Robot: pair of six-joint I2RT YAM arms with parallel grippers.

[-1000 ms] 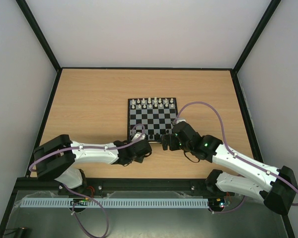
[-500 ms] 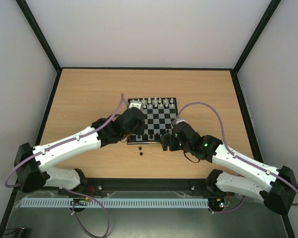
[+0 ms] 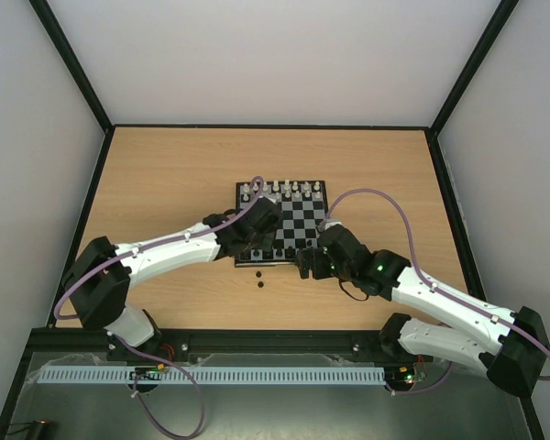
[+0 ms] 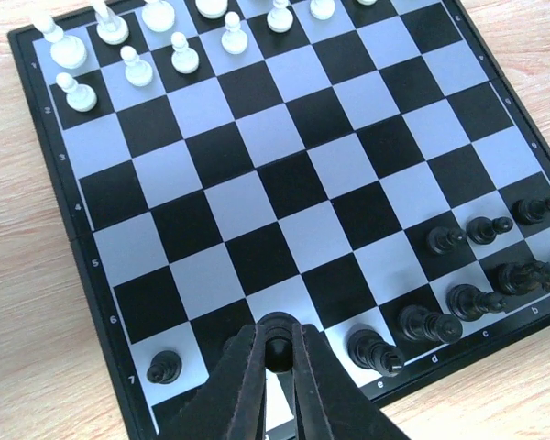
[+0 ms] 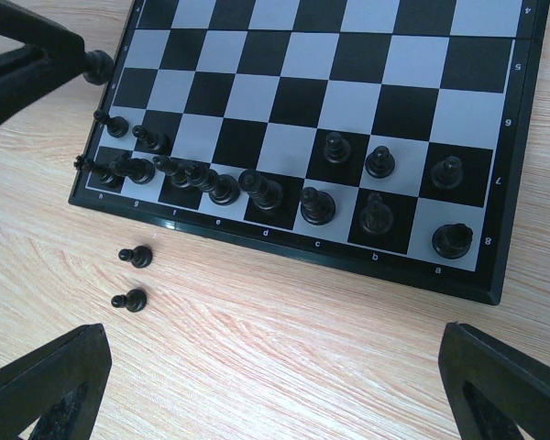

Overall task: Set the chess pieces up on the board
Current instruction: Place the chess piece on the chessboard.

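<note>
The board (image 3: 298,220) lies mid-table, black and silvery-grey. My left gripper (image 3: 259,243) is over its near left corner, shut on a black pawn (image 4: 278,356) held well above the squares of the seventh row (image 4: 277,344). Several black pieces (image 5: 257,188) stand in the two near rows, also in the left wrist view (image 4: 467,298). Two black pawns (image 5: 136,256) (image 5: 130,299) lie on the table in front of the board, also in the top view (image 3: 259,278). My right gripper (image 5: 275,394) is open and empty over bare table near the board's near edge (image 3: 304,263).
White pieces (image 3: 280,191) fill the far two rows, also in the left wrist view (image 4: 133,64). The left gripper's fingers (image 5: 27,69) show at the top left of the right wrist view. Black frame rails border the table.
My left gripper has left the table in front of the board and swung over the board's near left corner with a pawn. The two loose pawns are now uncovered. The right arm has not moved.
</note>
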